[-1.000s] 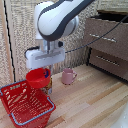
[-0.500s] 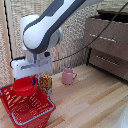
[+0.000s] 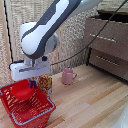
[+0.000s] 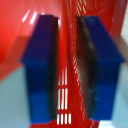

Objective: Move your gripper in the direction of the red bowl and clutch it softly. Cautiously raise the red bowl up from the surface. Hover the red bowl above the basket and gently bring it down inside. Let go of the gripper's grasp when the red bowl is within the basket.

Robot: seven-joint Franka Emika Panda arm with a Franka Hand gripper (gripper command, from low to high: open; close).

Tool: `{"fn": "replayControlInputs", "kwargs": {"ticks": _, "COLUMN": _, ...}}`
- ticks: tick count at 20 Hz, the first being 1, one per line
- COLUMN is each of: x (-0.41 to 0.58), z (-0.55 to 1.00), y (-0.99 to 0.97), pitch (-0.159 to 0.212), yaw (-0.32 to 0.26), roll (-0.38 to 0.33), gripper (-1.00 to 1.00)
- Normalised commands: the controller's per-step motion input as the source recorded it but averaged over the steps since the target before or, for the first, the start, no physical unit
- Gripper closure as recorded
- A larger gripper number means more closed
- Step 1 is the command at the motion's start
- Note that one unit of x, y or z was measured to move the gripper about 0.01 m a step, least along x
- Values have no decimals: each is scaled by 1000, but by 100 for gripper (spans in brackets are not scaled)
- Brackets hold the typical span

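Note:
The red bowl (image 3: 20, 90) hangs low inside the red lattice basket (image 3: 36, 118) at the exterior view's lower left. My gripper (image 3: 32, 82) is right above the basket and is shut on the bowl's rim on the side towards the exterior view's right. In the wrist view the two blue fingers (image 4: 42, 65) stand close together with a narrow gap, the gripper (image 4: 68, 65) centred on it. The glossy red bowl (image 4: 20, 35) shows beside them, with the basket's lattice (image 4: 65, 100) below. The bowl is still clear of the basket floor.
A pink mug (image 3: 68, 76) stands on the wooden table to the exterior view's right of the basket. An orange patterned box (image 3: 45, 83) stands just behind the basket. A dark wooden dresser (image 3: 107, 42) fills the exterior view's right. A black cable hangs from the arm.
My gripper has carried the red bowl, already over the basket, a little towards the exterior view's left and lowered it inside.

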Motion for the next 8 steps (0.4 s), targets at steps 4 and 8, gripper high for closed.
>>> {"fn": "replayControlInputs", "kwargs": {"ticks": 4, "x": 190, "z": 587, "y": -177, "pitch": 84, "yaw": 13, "roll": 60, "gripper": -100}}
{"fn": "replayControlInputs", "kwargs": {"ticks": 8, "x": 217, "z": 658, "y": -268, "pitch": 67, "yaw": 23, "roll": 59, "gripper": -100}}
